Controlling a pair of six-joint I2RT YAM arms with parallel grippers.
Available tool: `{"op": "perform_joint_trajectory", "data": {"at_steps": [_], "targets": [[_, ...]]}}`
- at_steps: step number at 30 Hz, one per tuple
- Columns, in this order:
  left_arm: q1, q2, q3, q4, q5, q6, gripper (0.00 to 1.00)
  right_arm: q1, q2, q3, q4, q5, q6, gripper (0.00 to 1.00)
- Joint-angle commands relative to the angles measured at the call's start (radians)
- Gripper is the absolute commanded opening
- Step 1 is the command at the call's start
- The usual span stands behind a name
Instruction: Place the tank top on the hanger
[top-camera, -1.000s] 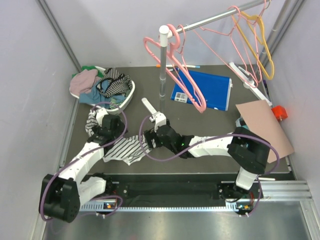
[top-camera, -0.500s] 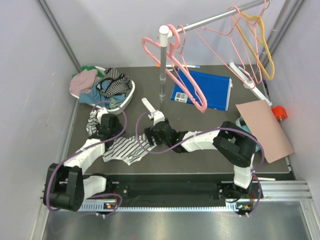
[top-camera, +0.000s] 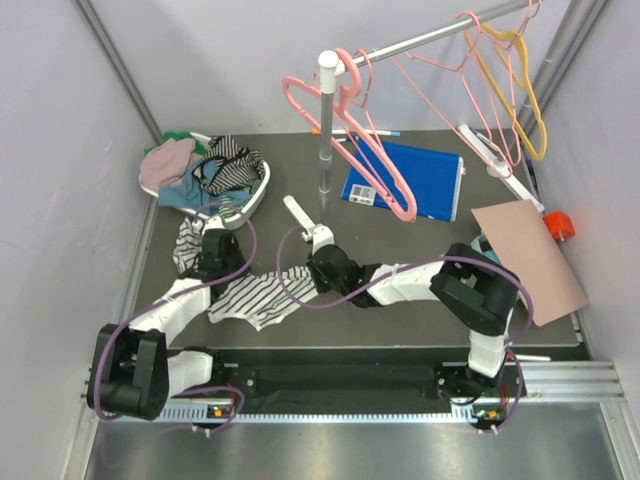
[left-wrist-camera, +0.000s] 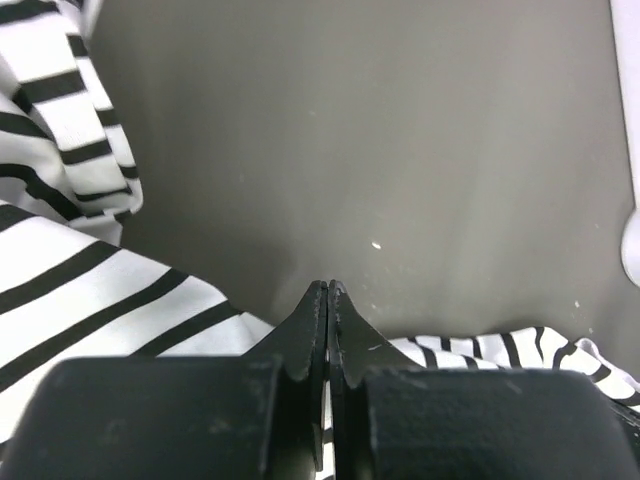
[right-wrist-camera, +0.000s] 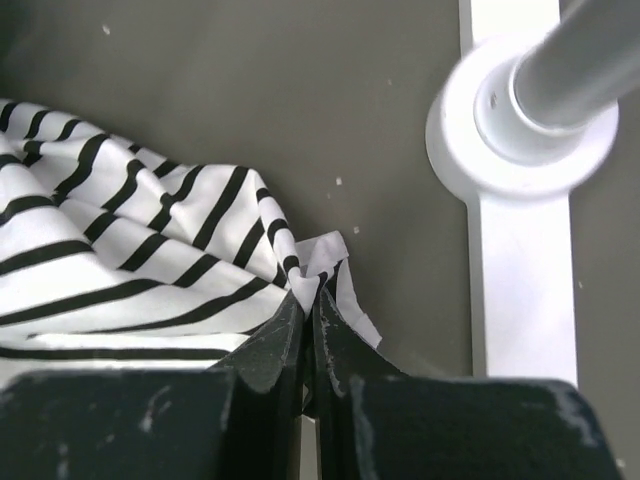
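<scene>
Right arm is folding tighter, right gripper (right-wrist-camera: 311, 292) pinching the tank top (top-camera: 255, 297) at lower centre; left gripper (left-wrist-camera: 328, 292) is clenched, catch unclear, so I'm checking before lifting.

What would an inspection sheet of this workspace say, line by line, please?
Surface: dark table mat, a few pale specks.
Job's things: tank top crumpled on the mat between the arms; hanger on the rail, untouched.
Clutter: basket of clothes, blue folder, cardboard sheet, thick pink hangers, yellow hanger.
Grippers: left tool shut, cloth beside it, grip unclear; right tool shut on the tank top's edge.
Cables: purple cables looped along both arms.
Surroundings: pale walls; rail post beside the right tool.
</scene>
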Motion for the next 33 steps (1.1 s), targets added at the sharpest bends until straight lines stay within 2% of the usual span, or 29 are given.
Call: {"op": "perform_joint_trajectory", "data": {"at_steps": [1, 3, 4, 7, 8, 10, 13, 16, 23, 30, 33], "targets": [[0.004, -0.058, 0.018, -0.043, 0.044, 0.002, 0.06, 0.0, -0.108, -0.064, -0.015, -0.003, 0.034, 0.0], [0.004, -0.113, 0.033, -0.087, 0.024, 0.001, 0.29, 0.003, -0.146, -0.101, -0.023, 0.011, 0.054, 0.0], [0.004, -0.139, 0.038, -0.124, 0.004, 0.001, 0.53, 0.004, -0.167, -0.112, -0.032, 0.016, 0.059, 0.0], [0.004, -0.225, 0.055, -0.205, -0.072, -0.001, 0.77, 0.013, -0.198, -0.142, -0.054, 0.043, 0.088, 0.0], [0.004, -0.257, 0.056, -0.222, -0.094, -0.021, 0.79, 0.016, -0.203, -0.147, -0.063, 0.057, 0.096, 0.0], [0.004, -0.281, 0.04, -0.229, -0.125, -0.031, 0.83, 0.023, -0.218, -0.165, -0.077, 0.068, 0.117, 0.0], [0.004, -0.276, -0.008, -0.216, -0.137, -0.051, 0.83, 0.036, -0.239, -0.19, -0.084, 0.089, 0.142, 0.0], [0.004, -0.249, 0.012, -0.288, -0.189, -0.096, 0.83, 0.041, -0.264, -0.21, -0.098, 0.099, 0.159, 0.0], [0.004, -0.285, 0.03, -0.318, -0.327, -0.117, 0.85, 0.049, -0.332, -0.259, -0.118, 0.116, 0.18, 0.0], [0.004, -0.226, 0.036, -0.286, -0.318, -0.122, 0.84, 0.05, -0.381, -0.283, -0.133, 0.12, 0.191, 0.0], [0.004, -0.2, 0.014, -0.206, -0.25, -0.125, 0.79, 0.056, -0.402, -0.29, -0.14, 0.122, 0.194, 0.0]]}}
